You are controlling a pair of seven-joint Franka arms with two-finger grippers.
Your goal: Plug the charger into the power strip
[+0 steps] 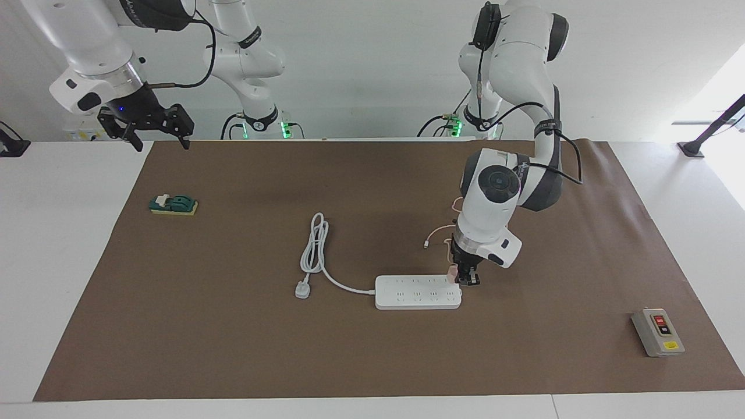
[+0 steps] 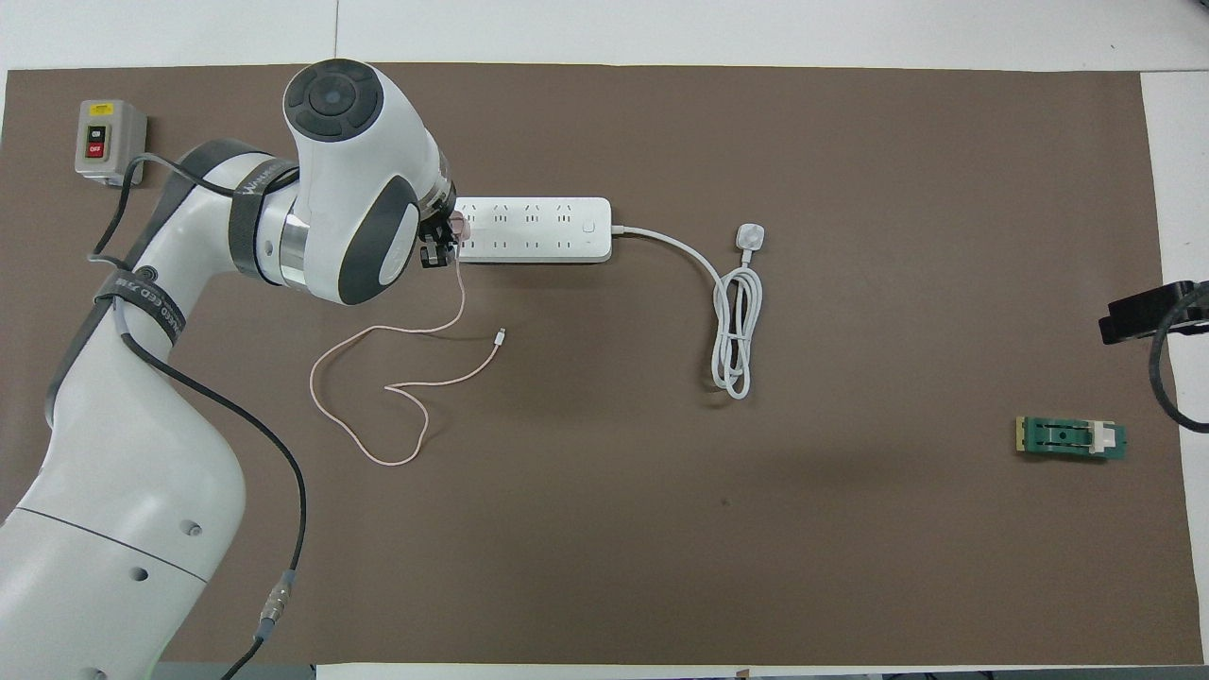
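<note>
The white power strip (image 1: 418, 292) (image 2: 534, 229) lies flat on the brown mat, its thick white cord coiled beside it and ending in a white plug (image 1: 302, 290) (image 2: 752, 236). My left gripper (image 1: 465, 279) (image 2: 440, 241) is shut on the small pale pink charger (image 1: 451, 271) (image 2: 458, 224), held over the strip's end toward the left arm's end of the table. The thin pink cable (image 1: 437, 231) (image 2: 397, 387) trails from the charger and loops on the mat nearer to the robots. My right gripper (image 1: 157, 138) waits open, raised over the mat's edge at the right arm's end.
A grey box with red and black buttons (image 1: 657, 331) (image 2: 107, 140) sits farther from the robots at the left arm's end. A green and yellow block (image 1: 173, 205) (image 2: 1070, 438) lies near the right arm's end. The brown mat (image 1: 372, 361) covers most of the white table.
</note>
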